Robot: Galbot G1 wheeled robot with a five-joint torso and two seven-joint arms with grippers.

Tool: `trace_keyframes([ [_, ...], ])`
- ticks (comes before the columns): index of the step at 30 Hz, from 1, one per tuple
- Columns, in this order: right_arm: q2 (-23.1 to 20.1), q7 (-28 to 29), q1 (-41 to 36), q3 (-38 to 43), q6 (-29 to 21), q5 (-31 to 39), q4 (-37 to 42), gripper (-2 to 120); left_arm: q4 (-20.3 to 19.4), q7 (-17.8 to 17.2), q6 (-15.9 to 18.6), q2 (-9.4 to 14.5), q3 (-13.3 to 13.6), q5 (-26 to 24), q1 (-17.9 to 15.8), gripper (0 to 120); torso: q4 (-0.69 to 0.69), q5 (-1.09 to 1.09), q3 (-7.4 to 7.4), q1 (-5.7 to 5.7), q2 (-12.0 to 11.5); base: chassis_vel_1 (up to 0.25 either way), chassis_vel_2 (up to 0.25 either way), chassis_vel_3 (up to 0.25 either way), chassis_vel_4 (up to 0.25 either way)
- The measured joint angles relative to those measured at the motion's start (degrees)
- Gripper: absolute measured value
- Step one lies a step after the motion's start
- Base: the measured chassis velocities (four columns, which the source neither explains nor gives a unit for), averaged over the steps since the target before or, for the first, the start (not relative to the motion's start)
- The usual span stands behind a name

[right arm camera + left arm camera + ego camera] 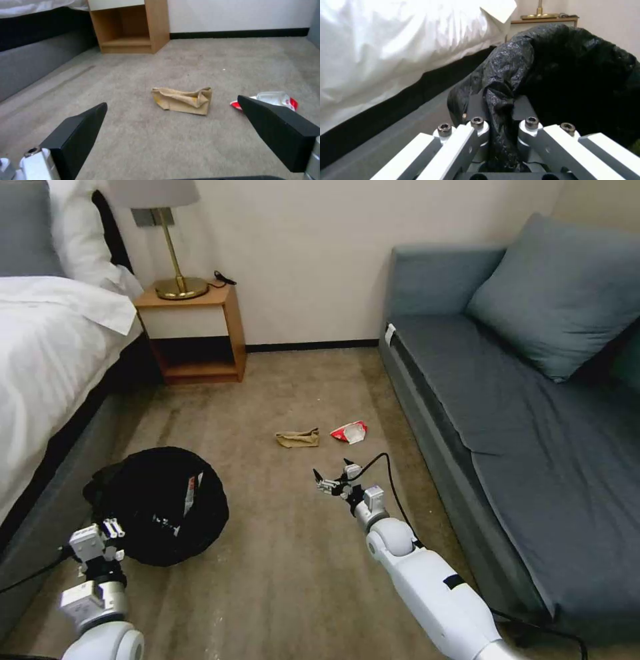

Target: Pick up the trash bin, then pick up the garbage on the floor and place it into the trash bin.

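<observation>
The trash bin (160, 507), wrapped in a crinkly black bag, is at my lower left beside the bed, with its mouth tipped toward me. My left gripper (110, 530) is shut on its near rim; in the left wrist view the fingers (476, 102) pinch a fold of the black liner (506, 65). On the floor (280, 553) lie two pieces of garbage: crumpled tan paper (298, 438) (183, 100) and a red-white wrapper (350, 431) (276, 98). My right gripper (331, 473) (172, 100) hovers open just short of the paper, holding nothing.
A bed (47, 353) with white sheets runs along the left. A wooden nightstand (193, 327) with a brass lamp (175, 280) stands at the back wall. A grey-blue sofa (520, 433) lines the right side. Open carpet lies between them.
</observation>
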Motion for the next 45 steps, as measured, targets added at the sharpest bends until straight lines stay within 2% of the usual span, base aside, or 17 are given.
trace_keyframes([
  [45,0.3,-0.9,-0.5,-0.8,1.1,-2.0,-0.9,100,0.4,0.3,-0.2,0.7,-0.3,-0.3,0.2,7,0.00,0.00,0.00,0.00,0.0,-0.117,0.111,0.115,-0.116],
])
